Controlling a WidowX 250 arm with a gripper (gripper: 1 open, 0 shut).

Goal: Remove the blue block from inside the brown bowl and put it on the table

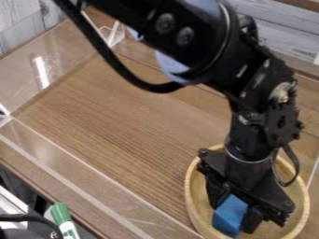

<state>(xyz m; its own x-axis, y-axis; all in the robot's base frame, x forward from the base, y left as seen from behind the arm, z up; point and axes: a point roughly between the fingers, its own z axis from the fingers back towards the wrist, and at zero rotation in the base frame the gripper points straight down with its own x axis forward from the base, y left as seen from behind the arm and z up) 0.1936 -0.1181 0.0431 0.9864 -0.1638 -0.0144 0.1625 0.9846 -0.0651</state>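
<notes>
The blue block (229,218) lies inside the brown bowl (192,192) at the lower right of the table (118,112). My gripper (240,213) points straight down into the bowl. Its black fingers (214,198) press against the block's two sides, so it is shut on the block. The block still rests low in the bowl, and the gripper body hides its upper end. The black arm covers the far part of the bowl's rim.
Low clear acrylic walls (56,51) edge the tabletop at the left and back. A green-capped object (60,222) lies outside the wall at the bottom left. Bare wood-grain surface stretches left of the bowl.
</notes>
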